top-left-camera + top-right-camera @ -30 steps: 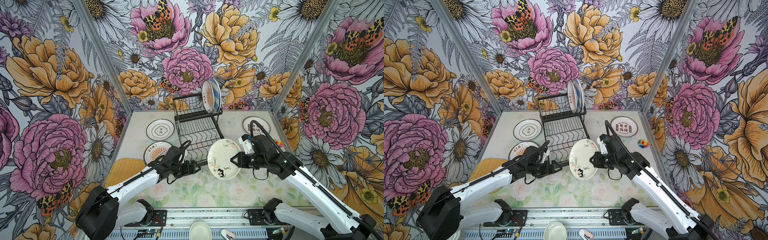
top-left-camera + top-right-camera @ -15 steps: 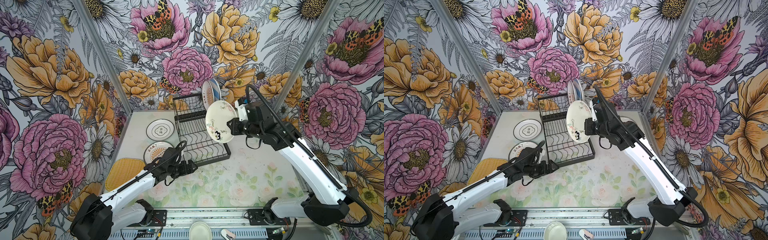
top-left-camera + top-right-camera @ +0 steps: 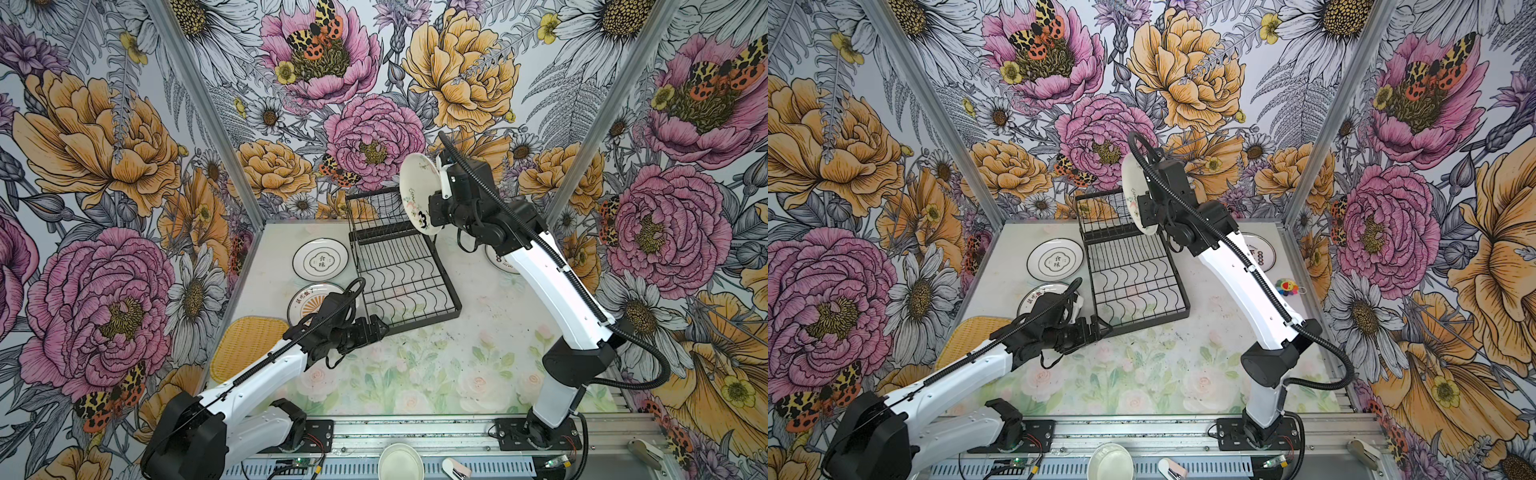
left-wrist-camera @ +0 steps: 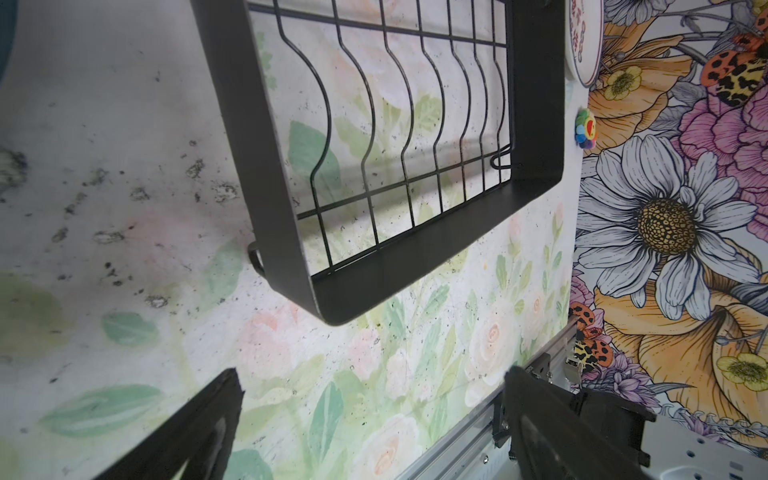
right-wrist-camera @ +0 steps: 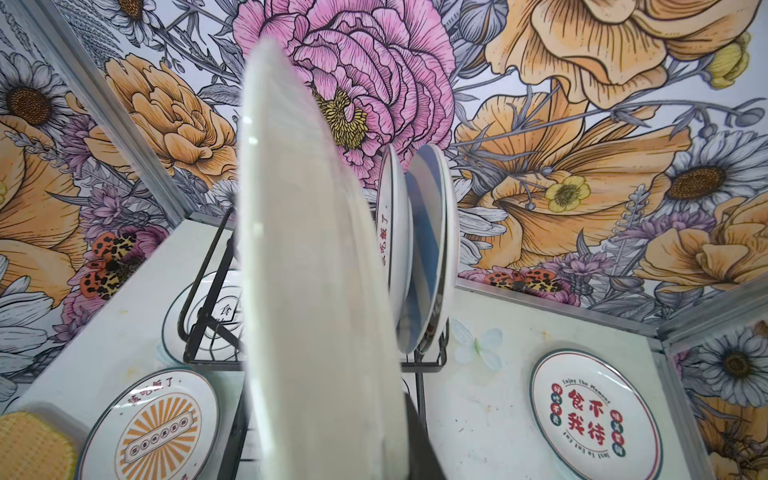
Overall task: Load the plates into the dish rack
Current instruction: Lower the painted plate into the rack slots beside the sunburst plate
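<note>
the black dish rack sits mid-table, its raised slotted tier at the far end. above that tier the right gripper, clamped on the right rim of a white doodle plate, holds it on edge, roughly parallel to a striped plate already standing there. free slots seem to lie just below and left. the left gripper hangs wide open, empty, by the rack's near left corner.

One rainbow flower toy (small), pale bowl.
</note>
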Tool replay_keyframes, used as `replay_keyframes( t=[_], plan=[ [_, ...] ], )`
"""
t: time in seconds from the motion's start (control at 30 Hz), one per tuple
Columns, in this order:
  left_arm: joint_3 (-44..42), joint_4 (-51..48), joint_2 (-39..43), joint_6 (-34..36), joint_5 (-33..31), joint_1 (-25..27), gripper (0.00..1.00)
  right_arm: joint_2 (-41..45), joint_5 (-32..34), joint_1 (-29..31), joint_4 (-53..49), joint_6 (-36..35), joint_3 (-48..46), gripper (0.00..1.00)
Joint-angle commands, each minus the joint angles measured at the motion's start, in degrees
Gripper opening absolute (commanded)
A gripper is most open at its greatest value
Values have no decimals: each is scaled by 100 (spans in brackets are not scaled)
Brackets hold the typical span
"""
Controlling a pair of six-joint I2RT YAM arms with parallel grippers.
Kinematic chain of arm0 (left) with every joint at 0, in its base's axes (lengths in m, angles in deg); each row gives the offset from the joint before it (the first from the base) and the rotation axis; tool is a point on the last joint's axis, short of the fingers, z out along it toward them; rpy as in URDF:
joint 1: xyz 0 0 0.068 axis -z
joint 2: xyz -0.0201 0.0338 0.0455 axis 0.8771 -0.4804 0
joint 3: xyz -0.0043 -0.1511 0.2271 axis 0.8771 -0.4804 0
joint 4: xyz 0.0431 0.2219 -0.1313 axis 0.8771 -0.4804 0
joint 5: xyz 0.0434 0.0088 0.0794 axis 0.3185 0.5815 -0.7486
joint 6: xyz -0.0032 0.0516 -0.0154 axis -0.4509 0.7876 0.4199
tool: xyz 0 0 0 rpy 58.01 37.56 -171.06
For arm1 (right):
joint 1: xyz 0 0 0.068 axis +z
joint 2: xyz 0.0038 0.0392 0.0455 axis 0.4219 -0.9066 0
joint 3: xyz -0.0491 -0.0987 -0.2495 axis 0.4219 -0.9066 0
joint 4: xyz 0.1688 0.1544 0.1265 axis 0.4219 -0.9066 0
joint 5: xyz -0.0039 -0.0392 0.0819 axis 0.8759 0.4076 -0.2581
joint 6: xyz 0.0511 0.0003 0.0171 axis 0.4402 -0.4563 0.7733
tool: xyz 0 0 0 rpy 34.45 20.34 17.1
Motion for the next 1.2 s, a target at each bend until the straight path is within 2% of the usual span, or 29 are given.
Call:
replay_keyframes(
  t=[0.0, 0.43, 1.17],
  plan=[
    [-106, 2, 148, 108, 154, -107, 99, -245, 583, 46, 814, -309, 625, 0],
    [-223, 3, 210, 191, 338, -335, 99, -1659, 1384, 72, 1167, -906, 1902, 0],
    [-432, -108, 485, 238, 452, -570, 99, -2310, 1617, -67, 1323, -711, 1910, 0]
  ],
)
